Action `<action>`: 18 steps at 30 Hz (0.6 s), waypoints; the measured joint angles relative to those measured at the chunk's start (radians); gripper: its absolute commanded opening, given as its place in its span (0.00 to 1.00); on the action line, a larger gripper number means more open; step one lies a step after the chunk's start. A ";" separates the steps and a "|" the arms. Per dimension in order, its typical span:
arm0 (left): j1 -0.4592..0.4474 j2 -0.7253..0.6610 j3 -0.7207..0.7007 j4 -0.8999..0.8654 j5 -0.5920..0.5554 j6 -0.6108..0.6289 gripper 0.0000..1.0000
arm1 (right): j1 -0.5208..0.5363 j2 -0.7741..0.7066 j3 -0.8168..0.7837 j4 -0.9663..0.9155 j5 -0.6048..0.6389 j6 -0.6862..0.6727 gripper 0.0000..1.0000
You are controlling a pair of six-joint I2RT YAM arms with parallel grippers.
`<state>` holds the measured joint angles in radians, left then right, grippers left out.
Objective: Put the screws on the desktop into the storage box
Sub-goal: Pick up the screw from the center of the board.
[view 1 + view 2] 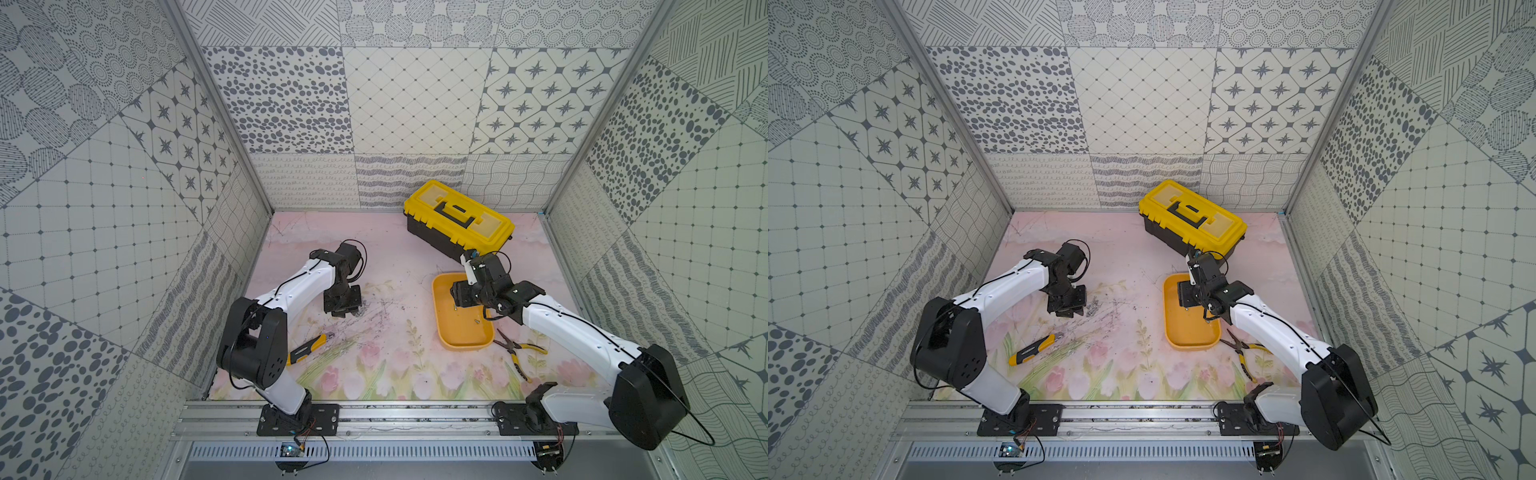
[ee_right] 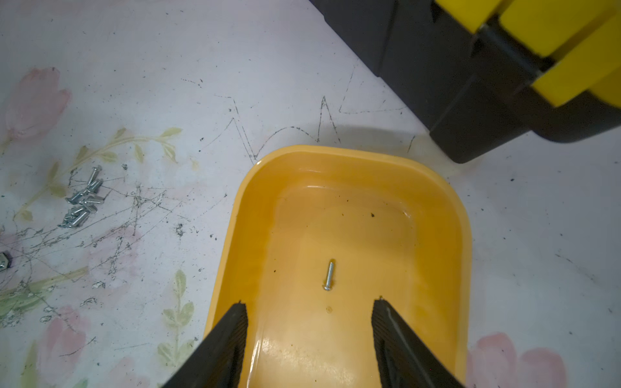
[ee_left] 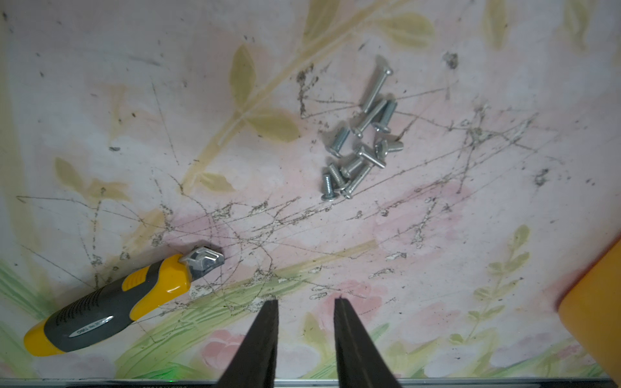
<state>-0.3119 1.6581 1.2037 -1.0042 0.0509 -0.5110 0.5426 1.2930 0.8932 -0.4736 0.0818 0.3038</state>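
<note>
The left claw [image 3: 306, 300] hangs released and empty, its fingers narrowly apart, near the heap of screws [image 3: 369, 117] that lies left of centre in both top views on the desk [image 1: 399, 257]. The right claw [image 2: 309, 302] is spread wide and empty over the storage box [image 2: 353, 215], right of centre, where one screw [image 2: 329, 273] lies. The heap is tangled, so a pinch could catch two screws and shed one in transit, or shove the pile apart. Round shanks may roll or squirt from the fingers. A screw knocked toward the utility knife [image 3: 111, 302] would probably be harder to reach.
</note>
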 measured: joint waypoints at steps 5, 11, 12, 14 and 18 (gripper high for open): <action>0.000 0.084 0.021 0.001 0.020 0.014 0.33 | 0.000 0.003 -0.001 0.011 -0.005 -0.002 0.64; -0.016 0.142 0.051 0.004 0.058 0.028 0.33 | 0.000 0.004 -0.006 0.015 -0.011 -0.002 0.64; -0.021 0.151 0.061 0.004 0.062 0.031 0.33 | 0.000 0.004 -0.006 0.015 -0.012 -0.002 0.64; -0.032 0.175 0.087 0.004 0.071 0.036 0.32 | 0.000 0.005 -0.006 0.015 -0.014 -0.002 0.63; -0.049 0.225 0.135 0.005 0.076 0.045 0.30 | 0.000 0.015 -0.006 0.017 -0.014 -0.002 0.63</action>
<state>-0.3611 1.8835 1.3384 -0.9997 0.1265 -0.4660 0.5430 1.3083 0.8867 -0.4564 0.0677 0.3019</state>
